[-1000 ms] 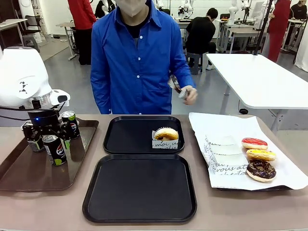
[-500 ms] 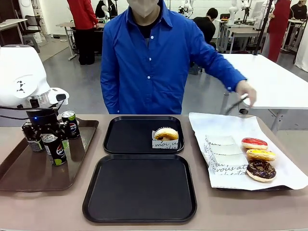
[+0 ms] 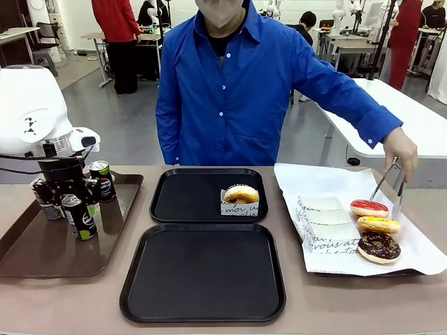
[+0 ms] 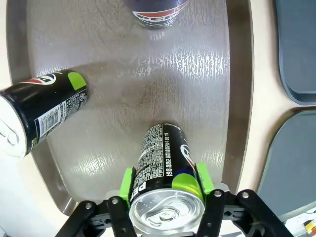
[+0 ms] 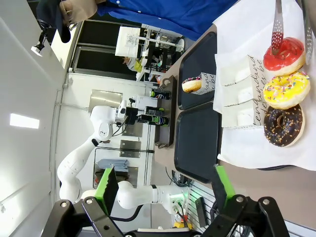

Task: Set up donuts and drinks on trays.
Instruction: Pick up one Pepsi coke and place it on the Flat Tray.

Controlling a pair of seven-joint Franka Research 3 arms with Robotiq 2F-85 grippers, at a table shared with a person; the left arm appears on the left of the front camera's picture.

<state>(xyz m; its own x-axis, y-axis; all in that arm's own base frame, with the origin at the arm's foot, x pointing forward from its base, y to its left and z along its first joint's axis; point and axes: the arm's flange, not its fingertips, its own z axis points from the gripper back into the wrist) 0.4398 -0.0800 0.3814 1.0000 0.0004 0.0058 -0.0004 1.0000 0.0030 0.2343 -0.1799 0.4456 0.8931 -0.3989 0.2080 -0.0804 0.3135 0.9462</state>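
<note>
**Left pincer clamped on a can, right pincer spread with nothing in it**

The near tray (image 3: 202, 272) lies on the worktop (image 3: 70, 300), and the far tray (image 3: 183, 199) just behind it carries a sleeved donut (image 3: 241, 195) at its right side. On the brown tray (image 3: 42, 251) to the left, the left pincer (image 4: 166, 182) grips an upright can (image 4: 165, 158) by its sides, with other cans (image 3: 79, 216) standing close by. The right pincer (image 5: 164, 187) hangs wide apart. On the paper (image 3: 314, 181) at right lie the chocolate donut (image 3: 378, 246), the yellow donut (image 3: 378, 224) and the red donut (image 3: 369, 208). A person's hand (image 3: 401, 150) holds tongs (image 3: 391, 185) at the red donut.
</note>
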